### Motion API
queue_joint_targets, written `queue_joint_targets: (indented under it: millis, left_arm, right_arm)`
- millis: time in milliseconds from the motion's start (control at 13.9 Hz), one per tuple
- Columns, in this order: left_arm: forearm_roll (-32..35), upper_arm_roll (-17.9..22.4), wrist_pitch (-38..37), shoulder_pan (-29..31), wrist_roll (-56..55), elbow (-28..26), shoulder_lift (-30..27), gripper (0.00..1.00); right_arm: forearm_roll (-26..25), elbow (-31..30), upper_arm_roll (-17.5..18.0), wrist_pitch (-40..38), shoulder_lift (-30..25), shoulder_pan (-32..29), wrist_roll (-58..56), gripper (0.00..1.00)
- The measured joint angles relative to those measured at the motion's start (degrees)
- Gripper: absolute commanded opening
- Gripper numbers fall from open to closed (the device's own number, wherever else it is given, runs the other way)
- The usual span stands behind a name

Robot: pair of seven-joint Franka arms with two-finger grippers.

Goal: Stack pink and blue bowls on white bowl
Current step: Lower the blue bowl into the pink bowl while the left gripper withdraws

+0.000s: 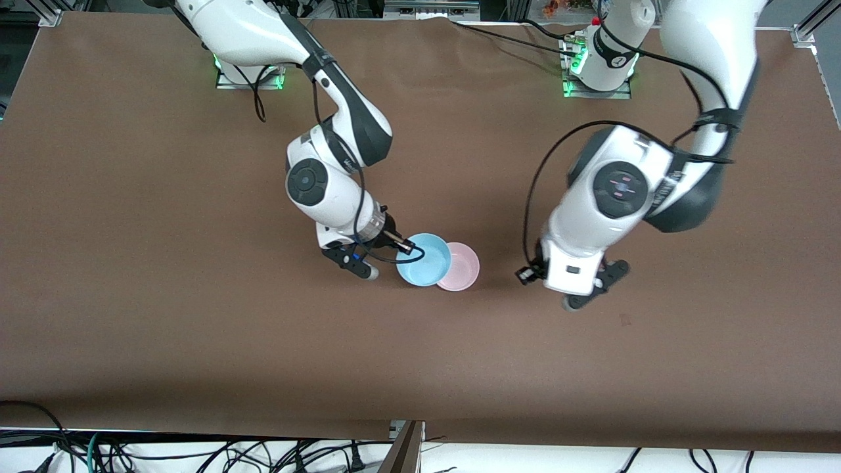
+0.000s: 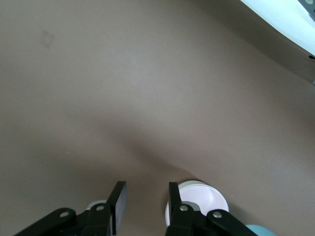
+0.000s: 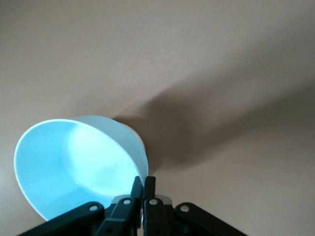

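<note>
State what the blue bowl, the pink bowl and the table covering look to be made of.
Blue bowl: likely thin plastic, glossy, light glowing through its wall. Pink bowl: seemingly the same plastic, smooth with a soft sheen. Table covering: matte brown sheet, maybe paper or fabric.

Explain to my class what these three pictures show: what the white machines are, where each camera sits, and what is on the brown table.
Two white robot arms stand at a brown table. One picture looks down from a high camera facing them; the two others come from cameras on the arms' wrists.

The right gripper pinches the rim of the blue bowl, which overlaps the pink bowl. Its wrist camera shows the fingers shut on the tilted blue bowl.

The left gripper is open and holds nothing, over bare table toward the left arm's end. Its wrist camera shows the open fingers and the pink bowl, which seems to sit in a white bowl.
</note>
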Motion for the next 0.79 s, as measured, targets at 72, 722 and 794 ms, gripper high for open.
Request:
queue_joint_targets:
  millis: [72,722,794]
  left_arm:
    - [-0.94,-0.05,-1.66,1.79,3.44,1.11,-0.11,0.46]
    - [-2.31,-0.06,-10.36,8.29,23.99,2.67,-2.88,0.62]
    - [-2.31,-0.03,-10.45,8.92,25.58,2.66,-2.95,0.63]
  right_arm:
    - [0.00,1.10,-0.01,0.18,1.24,0.77,0.56,0.01]
    - [0.00,4.90,-0.20,5.12,6.23,4.07,2.26,0.01]
    - [0.00,5.01,-0.25,5.32,6.35,4.07,2.29,0.01]
